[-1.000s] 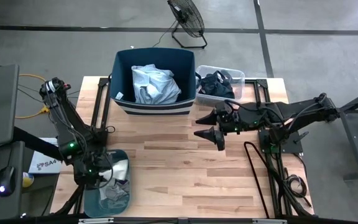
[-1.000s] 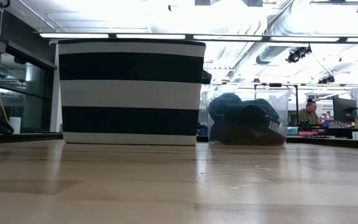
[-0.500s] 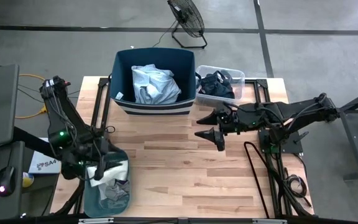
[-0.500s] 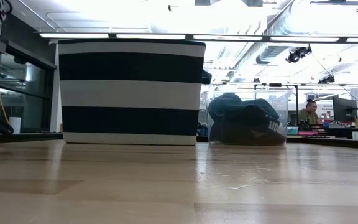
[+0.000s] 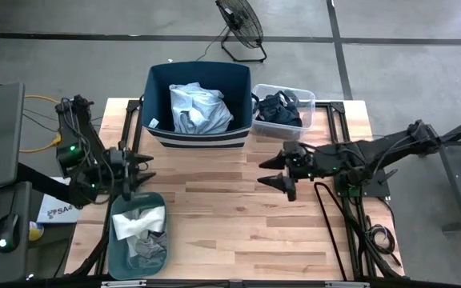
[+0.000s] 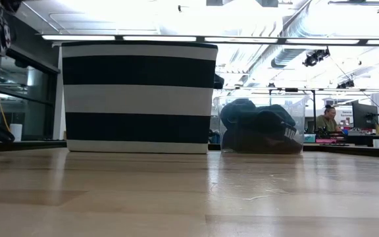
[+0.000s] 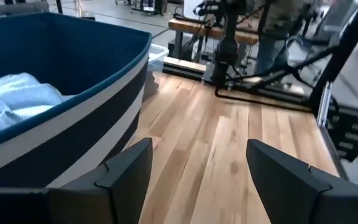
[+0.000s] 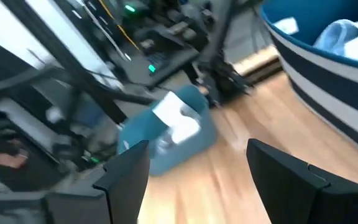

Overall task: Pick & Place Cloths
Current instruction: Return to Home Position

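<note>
A light blue shirt point(image 5: 199, 109) lies in the navy bin point(image 5: 157, 88) at the table's far side; it also shows in the left wrist view point(image 7: 14, 99). Dark cloths point(image 5: 280, 109) fill a clear box point(image 5: 309, 98) beside the bin. White and grey cloths point(image 5: 139, 226) lie in a teal tub point(image 5: 117, 248) at the near left. My left gripper point(image 5: 149, 168) hovers open and empty just beyond the tub's far end, pointing level toward the table's right point(image 7: 197, 168). My right gripper point(image 5: 269, 174) hangs open and empty over the table's middle right, pointing left point(image 8: 197, 168).
Bare wooden table point(image 5: 214, 208) lies between the two grippers. The striped bin point(image 6: 140, 99) and the clear box point(image 6: 262, 125) stand along the far edge. A fan point(image 5: 242, 24) stands on the floor beyond the table. A person point(image 6: 328, 118) sits far off in the room.
My left gripper has come up out of the teal tub, empty, moved toward the far edge and swung from pointing down to pointing level toward the table's right. The cloths stay in the tub. My right gripper has sunk slightly, toward the near edge.
</note>
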